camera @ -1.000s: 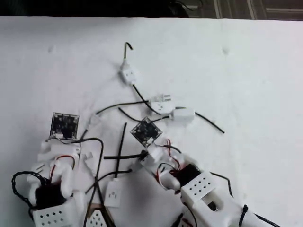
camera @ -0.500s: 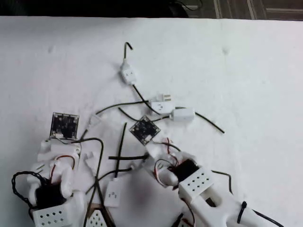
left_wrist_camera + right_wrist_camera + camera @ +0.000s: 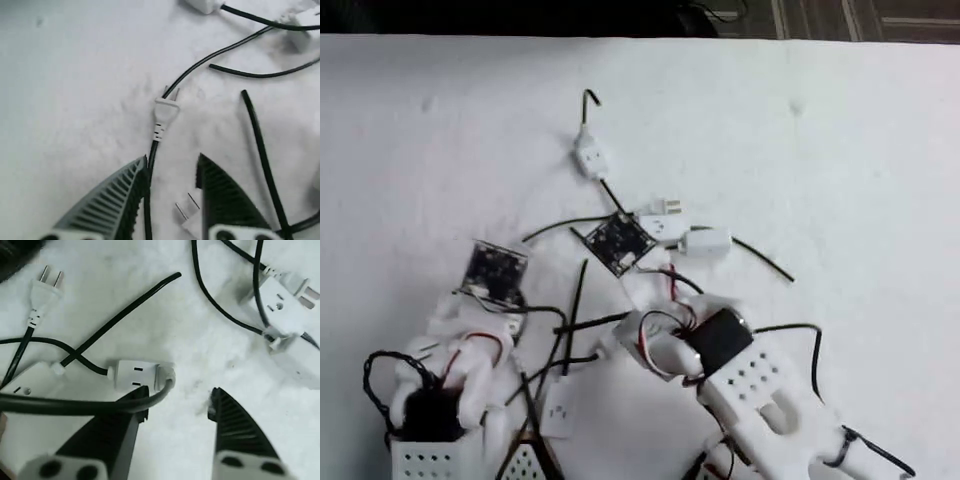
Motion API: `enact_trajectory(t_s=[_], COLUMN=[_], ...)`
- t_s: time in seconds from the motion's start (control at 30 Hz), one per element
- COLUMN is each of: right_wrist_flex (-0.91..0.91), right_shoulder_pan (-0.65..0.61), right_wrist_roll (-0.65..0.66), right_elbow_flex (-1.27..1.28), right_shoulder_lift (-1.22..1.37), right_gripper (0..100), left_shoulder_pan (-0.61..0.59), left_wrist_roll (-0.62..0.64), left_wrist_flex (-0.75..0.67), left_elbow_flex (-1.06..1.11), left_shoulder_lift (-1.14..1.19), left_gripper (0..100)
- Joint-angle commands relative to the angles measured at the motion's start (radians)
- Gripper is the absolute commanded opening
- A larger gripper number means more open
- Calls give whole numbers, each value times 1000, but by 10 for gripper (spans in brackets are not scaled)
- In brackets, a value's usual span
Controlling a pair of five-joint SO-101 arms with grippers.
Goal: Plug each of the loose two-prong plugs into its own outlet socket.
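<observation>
Left claw (image 3: 172,159): released, its two dark grey ridged fingers (image 3: 117,200) spread with nothing gripped, low over the near-left part of the white table (image 3: 410,170).
Cord in the gap: a thin black cord (image 3: 150,165) lies on the table between those fingers, close against one of them.
First plug: a small white two-prong plug (image 3: 165,112) ends that cord. It lies flat just ahead of the fingertips, prongs pointing away from the claw.
Second plug: a white plug with two bare metal prongs (image 3: 186,212) lies beside the other finger, partly hidden by it.
Flat socket: a white rectangular outlet socket (image 3: 558,408) lies face up at the near edge between the arms, with nothing plugged in.
Back connector: a small white connector block (image 3: 590,158) sits farther back, a black cord hooked behind it.
Right claw (image 3: 179,392): released too, dark fingers apart and holding nothing, over the middle of the table. A black cord crosses one fingertip.
Inline socket: a white rounded socket on a black cord (image 3: 137,375), two slots showing, lies just beside that fingertip.
Pronged block: a white plug body with short metal prongs (image 3: 665,210) lies right of centre.
Oblong socket: a white oblong socket (image 3: 705,240) lies just beside it, a black cord trailing off to the right.
</observation>
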Motion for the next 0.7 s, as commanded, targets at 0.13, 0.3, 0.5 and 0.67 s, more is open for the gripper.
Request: enact_trajectory(t_s=[0.13, 0.3, 0.5, 0.67], right_wrist_flex=[311, 400, 417, 414], right_shoulder_pan=[16, 199, 458, 576], right_wrist_roll=[-2, -2, -2, -8], right_elbow_flex=[-316, -328, -330, -328], right_shoulder_lift=[-254, -332, -375, -377], right_gripper=[190, 190, 191, 191], left_shoulder_pan=[229, 429, 544, 590], left_wrist_roll=[-6, 5, 57, 52], left_wrist_flex=[78, 78, 52, 37], left_elbow_flex=[-48, -46, -23, 29], left_shoulder_lift=[-1, 2, 4, 4], left_gripper=[309, 311, 312, 312])
